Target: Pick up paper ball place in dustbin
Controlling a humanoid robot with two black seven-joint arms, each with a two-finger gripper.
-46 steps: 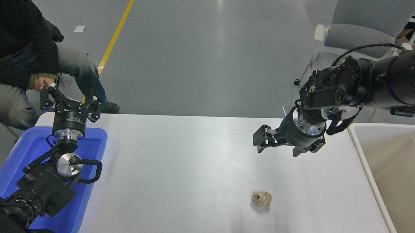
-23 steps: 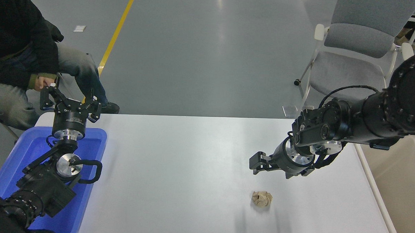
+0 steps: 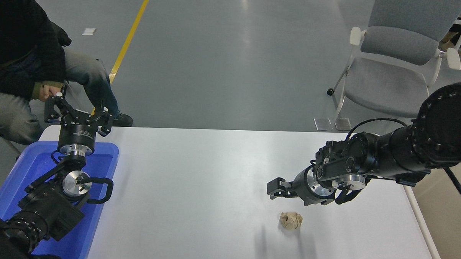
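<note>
The paper ball (image 3: 291,220), a small crumpled tan wad, lies on the white table (image 3: 198,182) right of centre, near the front. My right gripper (image 3: 275,188) hangs low over the table just above and slightly left of the ball in the picture, pointing almost straight down, open and holding nothing. It is apart from the ball. The dustbin (image 3: 422,232), cream-white with a beige inside, stands at the table's right edge and is partly covered by my right arm. My left gripper (image 3: 77,114) is parked open over the far end of the blue tray.
A blue plastic tray (image 3: 107,156) sits under my left arm at the table's left. A person in dark clothes (image 3: 22,61) sits past the far left corner. A grey chair (image 3: 393,66) stands behind the table at the far right.
My right arm has come almost straight down, bringing the gripper lower over the table near the paper ball. The ball and the left arm have not moved.
</note>
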